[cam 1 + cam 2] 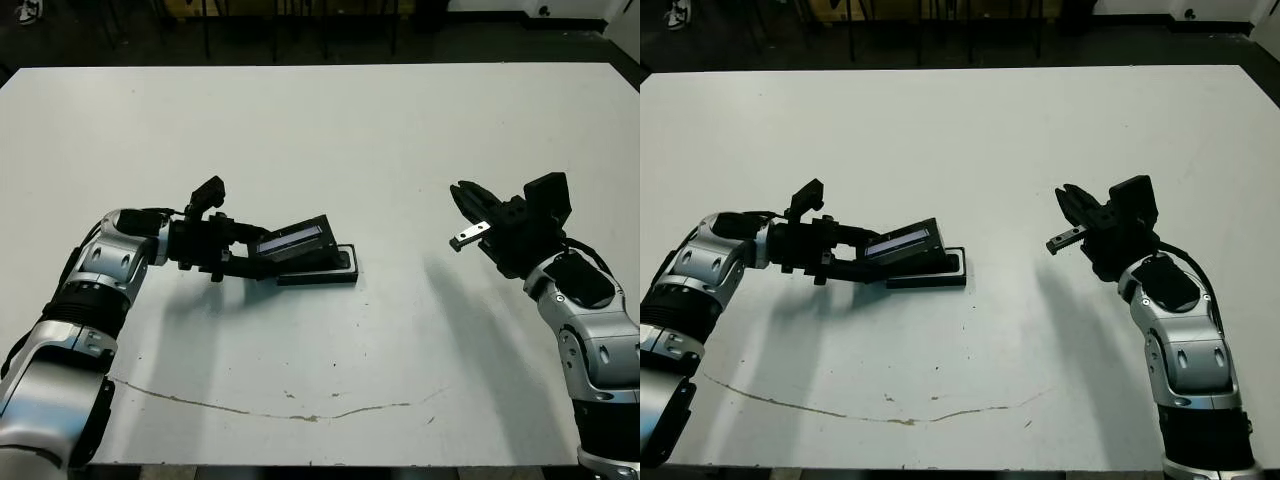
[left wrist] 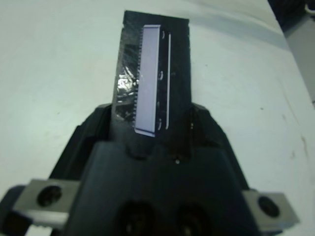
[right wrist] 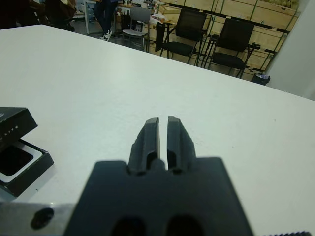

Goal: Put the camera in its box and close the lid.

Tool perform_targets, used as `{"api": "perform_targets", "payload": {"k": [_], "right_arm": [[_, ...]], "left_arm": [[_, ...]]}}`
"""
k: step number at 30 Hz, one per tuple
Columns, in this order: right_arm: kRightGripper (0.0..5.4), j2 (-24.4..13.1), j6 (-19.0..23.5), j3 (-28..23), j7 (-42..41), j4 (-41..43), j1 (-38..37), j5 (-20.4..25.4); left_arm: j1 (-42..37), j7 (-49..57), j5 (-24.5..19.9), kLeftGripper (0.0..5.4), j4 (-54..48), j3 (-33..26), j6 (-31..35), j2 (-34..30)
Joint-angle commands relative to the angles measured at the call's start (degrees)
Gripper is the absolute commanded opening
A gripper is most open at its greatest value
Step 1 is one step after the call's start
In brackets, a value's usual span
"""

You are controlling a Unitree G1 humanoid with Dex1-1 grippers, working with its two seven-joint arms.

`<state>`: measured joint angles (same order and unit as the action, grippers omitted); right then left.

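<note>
**Lid going down over the box**

Left gripper (image 1: 243, 258) pinches the lid (image 1: 292, 241) by one short end, tilted above the box (image 1: 335, 268). Stiff, light and slick, I reckon, so that end grip suits. Inside the box something dark lies, likely the camera (image 3: 11, 160). Right gripper (image 1: 462, 211) hangs well apart, fingers nearly together, empty.

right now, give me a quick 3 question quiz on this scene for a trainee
1. True or false: the lid already lies flat and closed on the box.
2. Which gripper holds the lid? A) left gripper B) right gripper C) neither
3. Fill in: the right gripper, away from the box, holds ____.

Key:
1. False. The lid is tilted, one edge low at the box, the other raised.
2. A. The left gripper is clamped on it.
3. Nothing. Its fingers are together with nothing between them, in the air above the table.
</note>
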<state>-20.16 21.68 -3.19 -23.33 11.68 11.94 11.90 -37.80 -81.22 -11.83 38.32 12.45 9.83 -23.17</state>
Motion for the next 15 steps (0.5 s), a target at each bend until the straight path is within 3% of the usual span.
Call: {"api": "perform_targets", "payload": {"k": [1,9,15], "right_arm": [[0.0,-0.07,0.18,0.36,-0.07,-0.53,-0.88,-0.22],[0.0,-0.29,0.01,0.61,0.24,-0.33,-1.25,-0.96],[0.0,-0.09,-0.04,0.42,-0.22,-0.68,-1.12,-0.7]], "left_arm": [[-0.57,-2.4,0.29,2.74,1.09,0.42,1.55,-0.26],[-0.98,-7.44,0.57,2.74,-1.38,2.31,4.28,-1.51],[0.57,-2.62,2.0,2.74,-4.12,2.46,4.3,-1.06]]}}
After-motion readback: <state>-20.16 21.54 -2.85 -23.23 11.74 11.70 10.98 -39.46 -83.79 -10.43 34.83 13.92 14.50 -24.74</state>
